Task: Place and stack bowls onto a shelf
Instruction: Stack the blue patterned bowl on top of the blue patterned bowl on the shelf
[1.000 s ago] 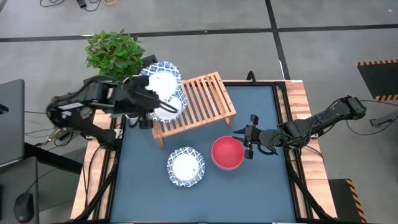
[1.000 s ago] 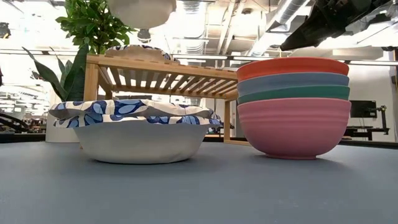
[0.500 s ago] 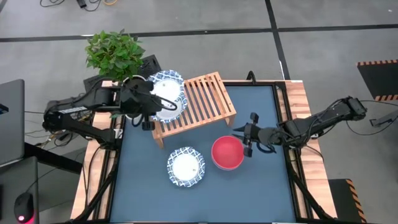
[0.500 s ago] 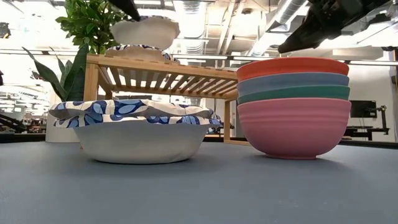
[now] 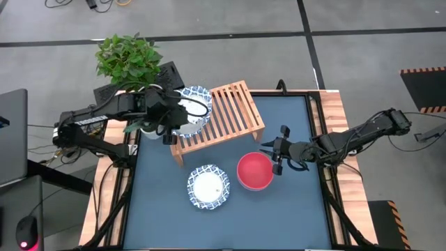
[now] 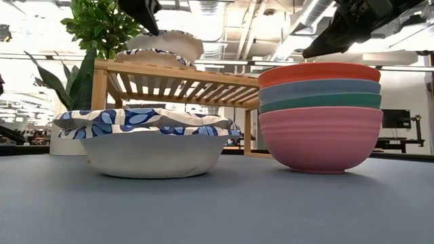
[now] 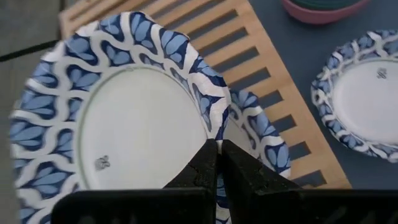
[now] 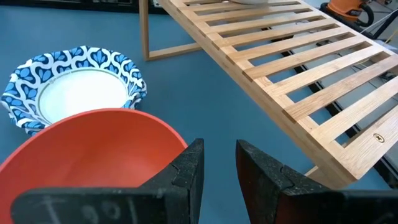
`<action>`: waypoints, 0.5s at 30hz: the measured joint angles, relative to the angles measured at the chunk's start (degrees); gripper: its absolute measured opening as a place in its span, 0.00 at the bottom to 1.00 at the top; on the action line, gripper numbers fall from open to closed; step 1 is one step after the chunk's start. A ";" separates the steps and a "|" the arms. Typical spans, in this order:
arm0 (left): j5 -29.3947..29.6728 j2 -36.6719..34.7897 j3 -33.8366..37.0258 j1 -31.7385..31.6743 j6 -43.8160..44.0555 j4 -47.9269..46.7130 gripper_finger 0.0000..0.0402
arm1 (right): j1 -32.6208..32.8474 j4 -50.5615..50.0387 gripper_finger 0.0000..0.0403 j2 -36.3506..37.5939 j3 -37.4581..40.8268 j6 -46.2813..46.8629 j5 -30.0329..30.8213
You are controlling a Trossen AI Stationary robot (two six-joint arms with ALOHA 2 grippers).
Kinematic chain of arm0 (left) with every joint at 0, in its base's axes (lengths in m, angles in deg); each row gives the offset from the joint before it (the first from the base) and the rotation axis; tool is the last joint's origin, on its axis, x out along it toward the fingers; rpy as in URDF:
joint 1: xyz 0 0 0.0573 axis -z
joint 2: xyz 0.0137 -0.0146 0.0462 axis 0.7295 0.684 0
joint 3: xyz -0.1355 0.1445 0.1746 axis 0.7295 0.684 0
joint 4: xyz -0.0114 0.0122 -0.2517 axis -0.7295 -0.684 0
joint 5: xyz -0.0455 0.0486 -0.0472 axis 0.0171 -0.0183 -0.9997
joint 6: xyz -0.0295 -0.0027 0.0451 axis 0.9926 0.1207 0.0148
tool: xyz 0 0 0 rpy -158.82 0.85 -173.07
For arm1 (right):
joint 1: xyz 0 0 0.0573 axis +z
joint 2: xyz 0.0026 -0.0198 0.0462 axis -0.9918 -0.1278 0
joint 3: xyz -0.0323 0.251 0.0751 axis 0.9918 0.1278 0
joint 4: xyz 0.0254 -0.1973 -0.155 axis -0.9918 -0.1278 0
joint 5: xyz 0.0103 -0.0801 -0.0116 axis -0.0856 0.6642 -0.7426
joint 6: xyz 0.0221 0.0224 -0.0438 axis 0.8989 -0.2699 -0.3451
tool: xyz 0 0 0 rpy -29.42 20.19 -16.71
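Note:
My left gripper [image 7: 213, 148] is shut on a white bowl with a blue patterned rim [image 7: 137, 124], held over the left end of the wooden shelf [image 5: 233, 111]. A second patterned bowl [image 7: 261, 134] sits on the shelf slats right under it. A third patterned bowl [image 5: 208, 187] rests on the blue table. A stack of plain bowls, red on top [image 5: 255, 171], stands right of that. My right gripper [image 8: 217, 163] is open, level beside the right rim of the red bowl [image 8: 93, 143]. My left gripper pinches the patterned rim [image 7: 208, 127] of the upper bowl between its two fingers. It comes from the table's left, slanting down. The bowl [image 6: 166, 44] sits tilted just over the bowl on the shelf [image 6: 146, 57]; whether the two touch, I cannot tell.
A leafy potted plant [image 5: 129, 59] stands off the table's far left corner, close behind my left arm. The right half of the shelf [image 8: 286, 56] shows bare slats. The table's wooden edge [image 5: 334, 125] runs along its right side.
My left gripper has carried the patterned bowl down and a little toward the table's right, from high above the shelf to just over the bowl lying there. The held bowl has tipped. My right arm has kept still.

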 joint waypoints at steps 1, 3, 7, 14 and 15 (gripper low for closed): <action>-0.73 0.51 0.00 -0.23 -0.28 -0.12 0.00 | 0.00 -0.05 0.29 0.00 0.00 0.00 0.02; -1.14 1.45 0.00 -0.39 -0.32 -0.99 0.00 | 0.00 0.02 0.29 0.00 0.00 0.02 0.02; -1.09 1.65 0.00 -0.39 -0.12 -3.83 0.00 | 0.00 0.02 0.29 0.00 0.00 0.41 0.02; -1.14 0.54 0.00 -0.39 0.81 -3.69 0.00 | 0.00 0.00 0.29 0.00 0.00 0.47 0.02; -1.14 0.63 0.00 -0.39 0.80 -3.69 0.00 | 0.00 0.00 0.29 0.00 0.00 0.48 0.02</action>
